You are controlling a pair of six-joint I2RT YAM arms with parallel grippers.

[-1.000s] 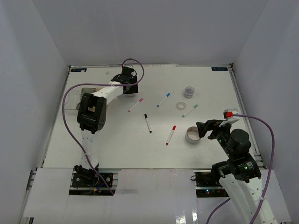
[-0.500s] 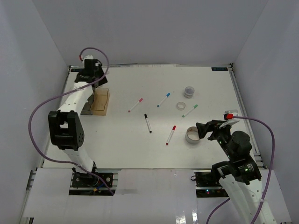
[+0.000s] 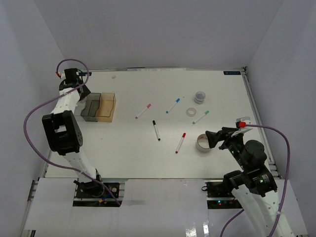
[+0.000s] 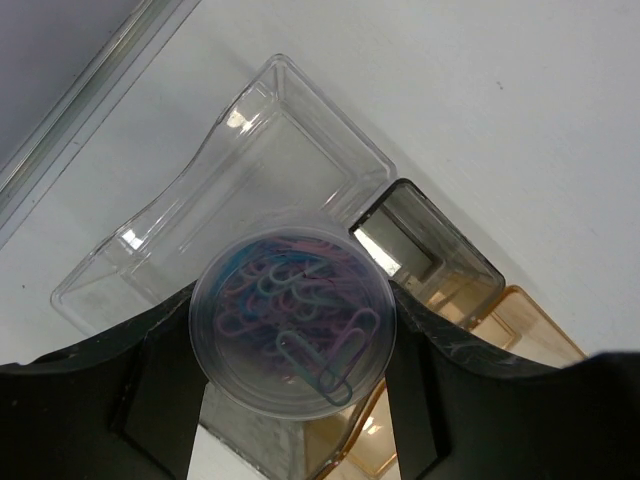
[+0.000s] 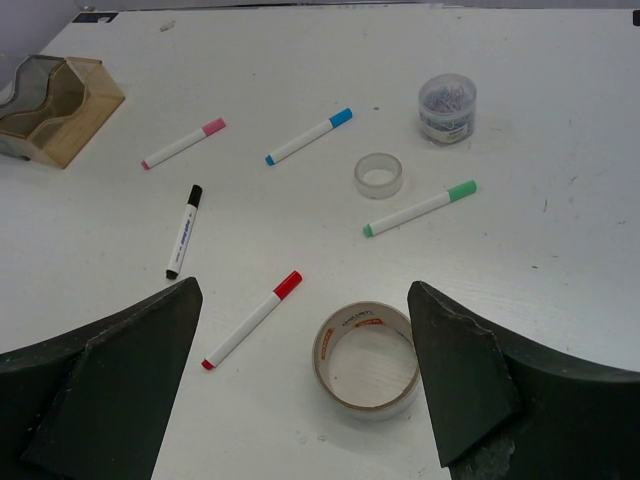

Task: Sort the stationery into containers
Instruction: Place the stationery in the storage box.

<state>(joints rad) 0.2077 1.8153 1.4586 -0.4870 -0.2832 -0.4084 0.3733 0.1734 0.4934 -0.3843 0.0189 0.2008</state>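
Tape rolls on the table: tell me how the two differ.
The near tape roll is clearly wider across than the far tape roll. The near tape roll has a brownish printed inner core; the far tape roll looks clear and see-through all round. The near one lies beside the red-capped marker; the far one lies between the blue-capped marker and the green-capped marker. Both lie flat, hole upward.
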